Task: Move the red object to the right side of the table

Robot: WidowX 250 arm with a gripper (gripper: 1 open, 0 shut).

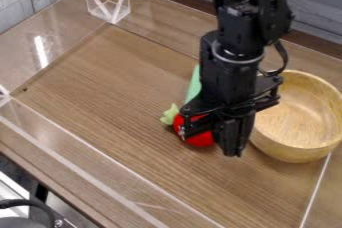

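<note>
The red object [199,137], a small glossy ball with a light green tuft at its left, rests on the brown wood-grain table [107,92] just left of the wooden bowl. My black gripper [214,135] comes straight down over it, fingers just right of the red ball, not holding it. Its right side is hidden behind the fingers. A flat green bar [195,84] shows behind the gripper body.
A round light wooden bowl [297,117] stands right beside the gripper near the table's right edge. Low clear acrylic walls [54,137] border the table at front and left. A clear stand [107,8] sits at the back left.
</note>
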